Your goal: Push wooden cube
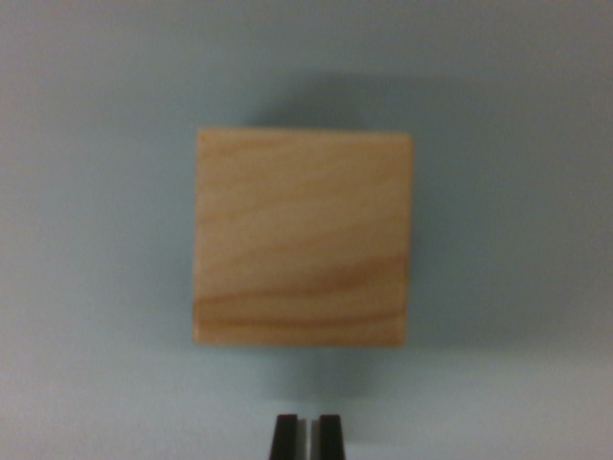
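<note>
The pale square wooden cube (304, 238) sits on the grey-blue worktop (86, 240), slightly blurred. The dark pincer (307, 436) below looks closed, apart from it.

The wooden cube (304, 238) sits flat on the pale table (86, 240), light grain running crosswise, edges seemingly square to the view.

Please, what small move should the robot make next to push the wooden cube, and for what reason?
Probably a short advance straight toward the wooden cube. The tool sits at the bottom edge of the wrist view with its fingertips nearly together, roughly in line with the cube's middle. A strip of bare grey surface separates it from the cube's near face, so contact does not seem made yet.
</note>
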Motion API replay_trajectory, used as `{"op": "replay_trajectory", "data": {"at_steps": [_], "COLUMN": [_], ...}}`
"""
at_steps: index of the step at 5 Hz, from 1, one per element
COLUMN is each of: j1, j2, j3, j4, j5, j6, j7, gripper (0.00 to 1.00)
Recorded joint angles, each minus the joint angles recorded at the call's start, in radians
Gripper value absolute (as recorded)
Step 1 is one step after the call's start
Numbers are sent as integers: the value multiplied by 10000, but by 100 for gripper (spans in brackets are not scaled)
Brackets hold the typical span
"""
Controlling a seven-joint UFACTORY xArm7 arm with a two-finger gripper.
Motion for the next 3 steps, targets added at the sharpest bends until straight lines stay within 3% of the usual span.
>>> {"op": "replay_trajectory", "data": {"at_steps": [1,2,3], "j1": [0,0,-1], "j2": [232,232,510], "j3": [-14,-14,-32], "j4": [322,322,706], "j5": [-14,-14,-31], "j6": [90,90,197], "j7": [-9,-9,-20], "gripper": [100,100,100]}}
